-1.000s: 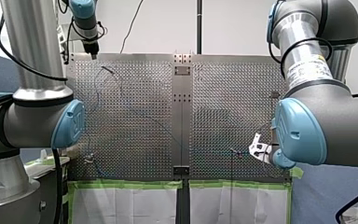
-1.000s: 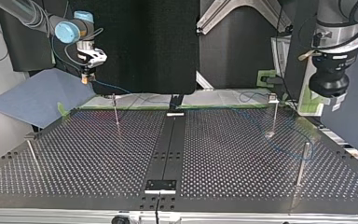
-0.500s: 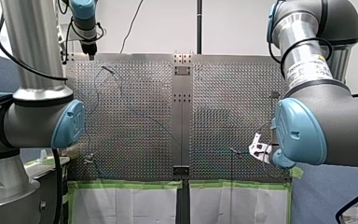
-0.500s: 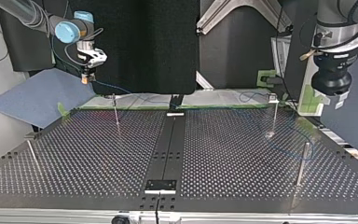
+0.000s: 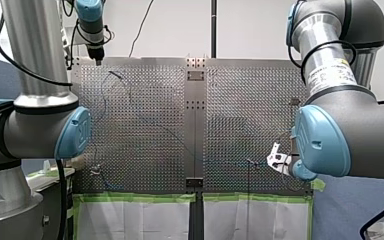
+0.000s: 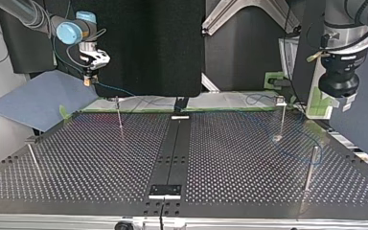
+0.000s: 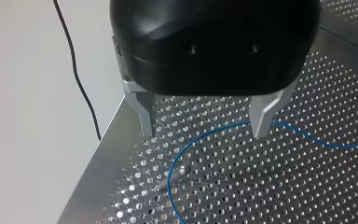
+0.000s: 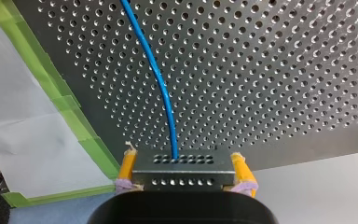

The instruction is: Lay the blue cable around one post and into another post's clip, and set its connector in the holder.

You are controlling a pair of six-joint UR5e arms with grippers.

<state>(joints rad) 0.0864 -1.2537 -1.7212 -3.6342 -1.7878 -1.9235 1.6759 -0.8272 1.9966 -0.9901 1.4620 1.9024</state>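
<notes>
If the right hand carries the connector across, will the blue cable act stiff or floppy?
Probably floppy: the blue cable bends loosely away from the connector gripped in the right hand. Likely light, being thin. It curves beside a post in the left wrist view, so it may drag or snag there.

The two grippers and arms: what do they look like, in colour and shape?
My left gripper has a rounded black body and two metal fingers. My right gripper is black too, with yellow pads. My left arm and my right arm are silver-grey tubes with light-blue joint caps and black cables.
</notes>
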